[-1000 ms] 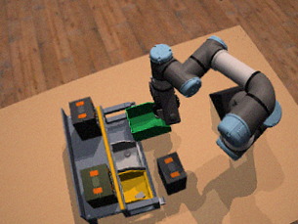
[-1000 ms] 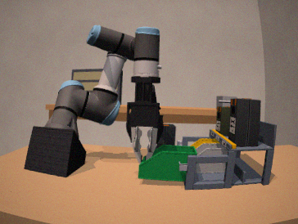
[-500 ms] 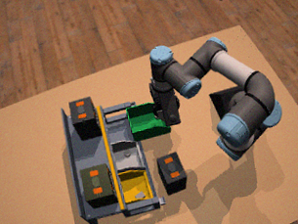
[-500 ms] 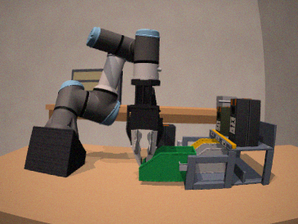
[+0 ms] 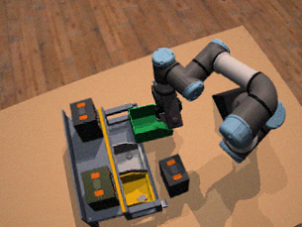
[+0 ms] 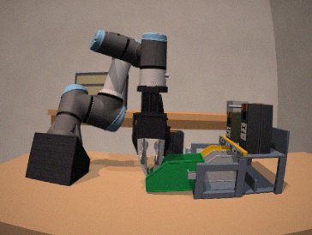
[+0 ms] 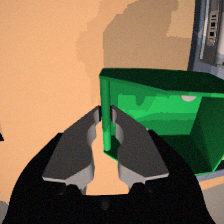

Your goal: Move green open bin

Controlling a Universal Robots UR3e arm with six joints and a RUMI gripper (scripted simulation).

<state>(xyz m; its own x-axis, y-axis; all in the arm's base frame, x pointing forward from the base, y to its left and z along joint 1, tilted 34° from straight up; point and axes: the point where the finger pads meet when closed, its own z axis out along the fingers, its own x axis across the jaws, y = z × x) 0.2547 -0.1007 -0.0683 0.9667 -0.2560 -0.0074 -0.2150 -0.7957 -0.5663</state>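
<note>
Well, nearest in the exterior view come the blue-grey shelf and the green open bin. The bin sits upright at the shelf's near end, its low front well out over the table and its rear by the front frame; whether its underside touches the table, I cannot tell. A pale round part shows inside it. The gripper points down, closed on the bin's front edge, one fingertip on either side. Beyond the green bin a grey bin and then a yellow bin stand in the lower tier. On the upper tier, a black box is nearer, an olive box farther. Another black case stands on the table near the yellow bin, apart from it. Farthest back, a wooden bench runs before the plain wall.
</note>
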